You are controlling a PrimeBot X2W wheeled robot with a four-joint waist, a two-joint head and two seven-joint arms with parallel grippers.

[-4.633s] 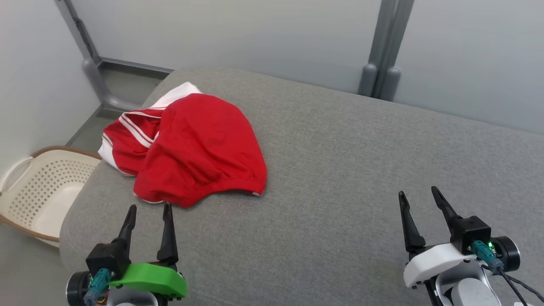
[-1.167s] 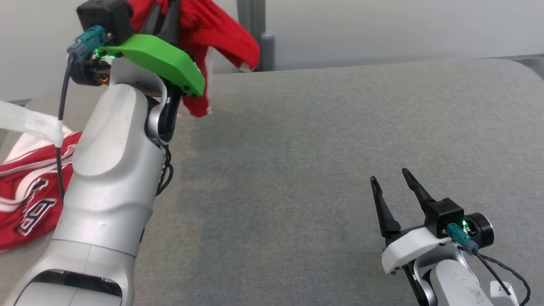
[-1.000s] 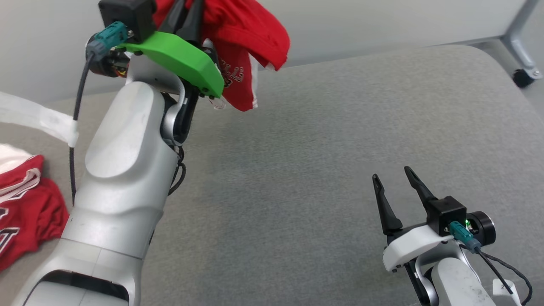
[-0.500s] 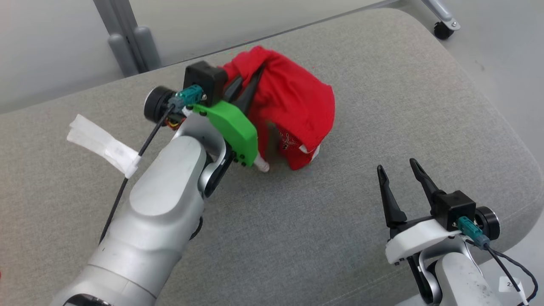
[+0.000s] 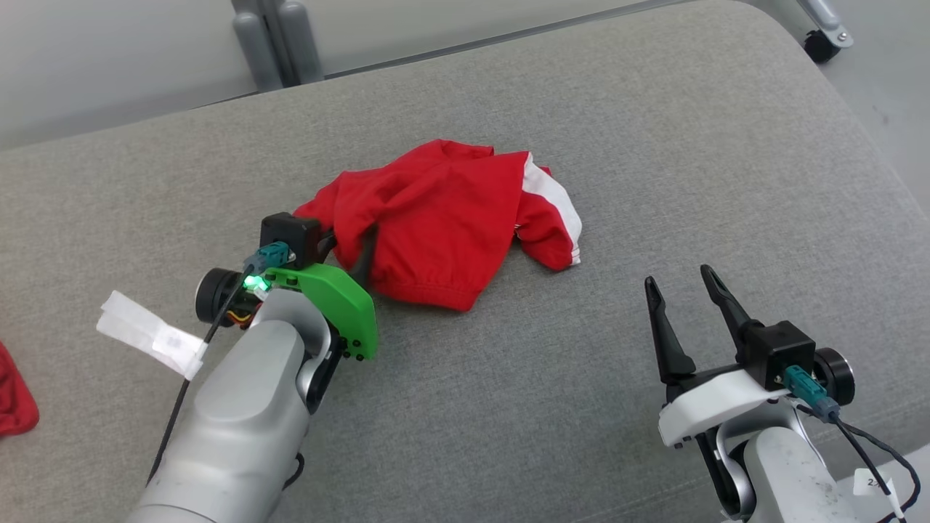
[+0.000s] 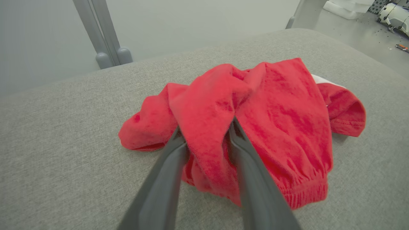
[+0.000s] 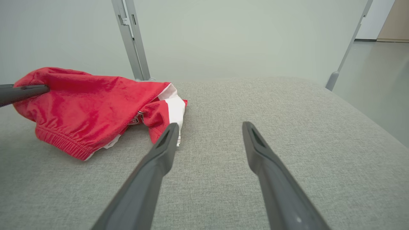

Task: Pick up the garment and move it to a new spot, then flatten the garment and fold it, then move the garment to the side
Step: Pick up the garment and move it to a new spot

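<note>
Red garment (image 5: 436, 218), left hand (image 6: 206, 130) pinching its near fold (tips buried), right hand (image 5: 677, 276) wide, well apart

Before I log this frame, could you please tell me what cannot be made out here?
Head view: the left gripper has its fingertips buried in the garment.
Head view: another red cloth is cut off by the left edge.
Right wrist view: the print is tucked into a fold, unreadable.
</note>
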